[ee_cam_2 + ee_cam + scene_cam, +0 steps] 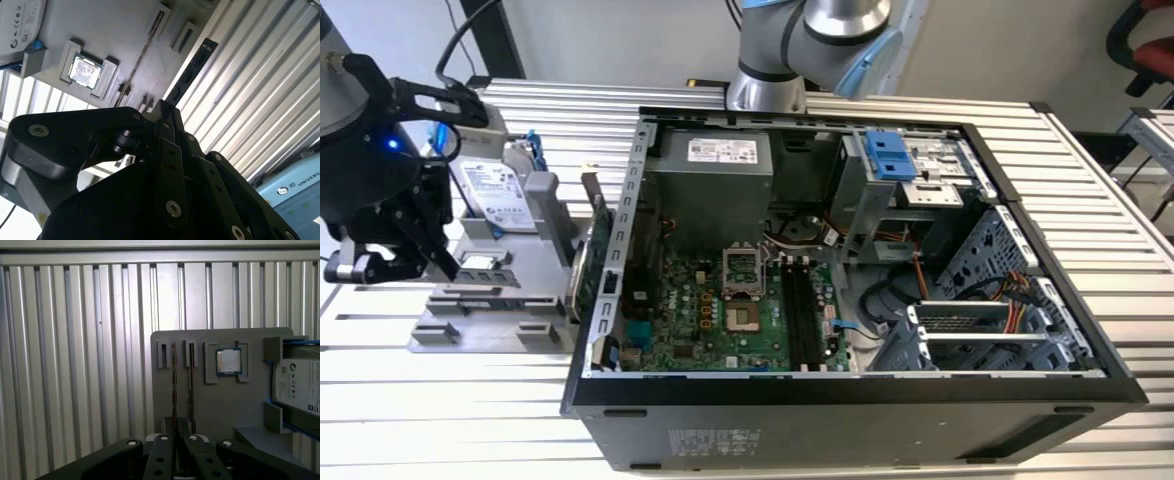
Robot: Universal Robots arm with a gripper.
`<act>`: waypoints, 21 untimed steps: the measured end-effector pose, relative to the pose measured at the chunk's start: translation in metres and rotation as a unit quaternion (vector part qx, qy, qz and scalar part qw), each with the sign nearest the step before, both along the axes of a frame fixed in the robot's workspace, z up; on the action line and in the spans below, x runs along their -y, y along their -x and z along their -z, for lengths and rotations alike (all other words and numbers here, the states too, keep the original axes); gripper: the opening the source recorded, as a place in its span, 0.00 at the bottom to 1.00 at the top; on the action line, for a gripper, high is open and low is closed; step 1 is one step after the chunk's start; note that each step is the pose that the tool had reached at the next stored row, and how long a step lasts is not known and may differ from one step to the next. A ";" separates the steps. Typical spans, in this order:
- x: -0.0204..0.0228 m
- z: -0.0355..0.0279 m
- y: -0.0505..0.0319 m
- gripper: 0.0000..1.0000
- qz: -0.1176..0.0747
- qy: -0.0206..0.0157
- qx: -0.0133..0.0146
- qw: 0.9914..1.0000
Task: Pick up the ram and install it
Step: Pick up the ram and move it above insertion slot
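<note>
The gripper (164, 107) is closed on one end of the ram (194, 67). In the second wrist view the dark stick, with its row of black chips, juts out from the fingertips over the slatted counter (260, 100), beside the grey holder (100, 30). The gripper's black linkage hides the pinched end. On the holder sit the square processor chip (229, 361) and the hard drive (299, 385), which the frame edge cuts off; its white label carries print. In the exterior view the gripper hangs at the exterior view's left, well apart from the open computer case (854, 400), whose front wall bears a small sticker.
</note>
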State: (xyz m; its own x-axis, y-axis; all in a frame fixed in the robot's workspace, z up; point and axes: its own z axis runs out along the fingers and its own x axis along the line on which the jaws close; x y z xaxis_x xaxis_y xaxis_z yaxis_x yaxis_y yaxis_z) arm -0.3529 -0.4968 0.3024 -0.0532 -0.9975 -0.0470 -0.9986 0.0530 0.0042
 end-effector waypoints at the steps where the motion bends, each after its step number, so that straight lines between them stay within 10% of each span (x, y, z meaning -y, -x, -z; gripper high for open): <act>1: 0.0000 -0.0010 0.0000 0.00 0.000 0.000 0.000 1.000; 21: 0.0000 -0.0198 0.0000 0.00 0.000 0.000 0.000 1.000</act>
